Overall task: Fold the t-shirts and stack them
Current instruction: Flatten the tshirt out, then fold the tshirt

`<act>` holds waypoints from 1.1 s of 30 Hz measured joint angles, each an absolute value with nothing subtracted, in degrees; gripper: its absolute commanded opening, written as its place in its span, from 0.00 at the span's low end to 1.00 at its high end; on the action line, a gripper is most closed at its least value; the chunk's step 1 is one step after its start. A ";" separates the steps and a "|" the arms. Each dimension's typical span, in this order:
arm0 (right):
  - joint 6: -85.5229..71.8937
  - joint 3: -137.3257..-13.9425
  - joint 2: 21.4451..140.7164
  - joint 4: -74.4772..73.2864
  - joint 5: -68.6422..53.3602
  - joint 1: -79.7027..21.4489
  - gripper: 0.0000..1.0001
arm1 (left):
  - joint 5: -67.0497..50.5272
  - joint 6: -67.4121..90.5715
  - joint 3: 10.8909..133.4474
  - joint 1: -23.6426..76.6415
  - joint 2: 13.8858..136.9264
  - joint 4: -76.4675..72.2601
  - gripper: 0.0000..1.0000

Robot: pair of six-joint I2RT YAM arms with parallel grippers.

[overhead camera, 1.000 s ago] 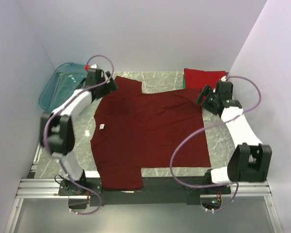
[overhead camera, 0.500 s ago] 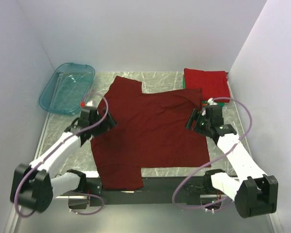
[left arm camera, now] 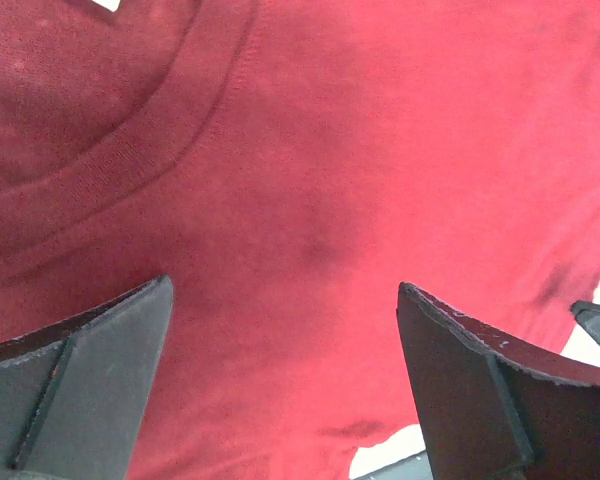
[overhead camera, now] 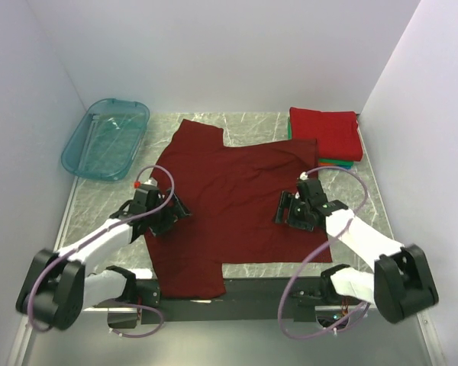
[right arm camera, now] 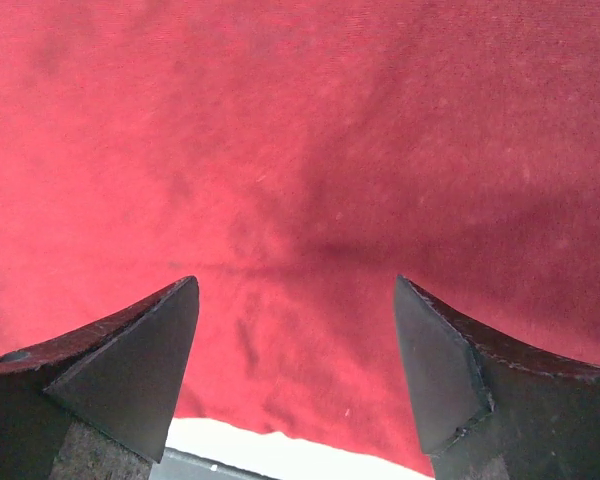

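Shirt: I see the dark maroon soft-cloth t-shirt (overhead camera: 237, 191) spread flat across the middle of the frame on the grey marbled table top (overhead camera: 252, 122). Its neck is at the left and its hem at the right. The lower sleeve runs over the near edge at the bottom.
Stack: the folded bright red shirt (overhead camera: 324, 131) tops a pile at the upper right, with green and orange edges showing beneath it.
Left gripper: my left gripper (overhead camera: 168, 213) is released with its fingers wide. It sits low over the ribbed collar at centre left and grasps nothing.
Right gripper: my right gripper (overhead camera: 286, 212) is also spread and empty. It is over the cloth at centre right, and its wrist view shows a cloth edge just below the fingers.
Risk, pinch: if I close from here, the pads may catch only the top layer, and the shirt would balloon instead of folding.
Risk, skew: if the two arms lift unevenly, the crease will run crooked.
Risk, sleeve: the overhanging sleeve may drag on the near edge and pull the body askew.
Risk, cable: the right arm's purple cable loop (overhead camera: 301, 263) lies near the hem and could snag it.
Risk, stack: a wide swing of the right arm toward the upper right could knock the pile.
Tub: the translucent teal plastic tub (overhead camera: 105, 137) at the upper left is well apart.
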State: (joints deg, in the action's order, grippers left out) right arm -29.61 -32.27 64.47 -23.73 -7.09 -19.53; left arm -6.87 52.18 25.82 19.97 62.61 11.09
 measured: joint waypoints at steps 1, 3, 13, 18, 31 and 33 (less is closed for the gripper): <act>-29.65 -32.32 66.17 -22.81 -6.87 -19.53 0.85 | -6.96 52.31 25.82 19.97 64.34 10.11 0.99; -29.78 -32.51 69.78 -21.41 -6.46 -19.51 0.85 | -7.64 52.82 26.17 19.86 67.11 7.51 0.99; -29.78 -40.49 82.11 -18.35 -4.86 -16.05 0.85 | -6.66 50.94 33.56 18.90 78.59 2.35 0.99; -28.95 -42.85 84.58 -18.44 -4.34 -13.58 0.85 | -7.35 48.95 38.83 16.80 85.25 0.40 0.99; -25.82 -44.97 84.58 -20.73 -4.78 -12.80 0.85 | -7.03 46.17 45.30 15.92 88.84 4.91 0.99; -25.56 -44.97 81.87 -21.80 -4.75 -12.80 0.86 | -6.57 46.24 44.14 15.94 84.77 7.86 0.99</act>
State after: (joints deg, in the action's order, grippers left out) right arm -25.56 -44.97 81.87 -21.80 -4.75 -12.80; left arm -6.57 46.24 44.14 15.94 84.77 7.86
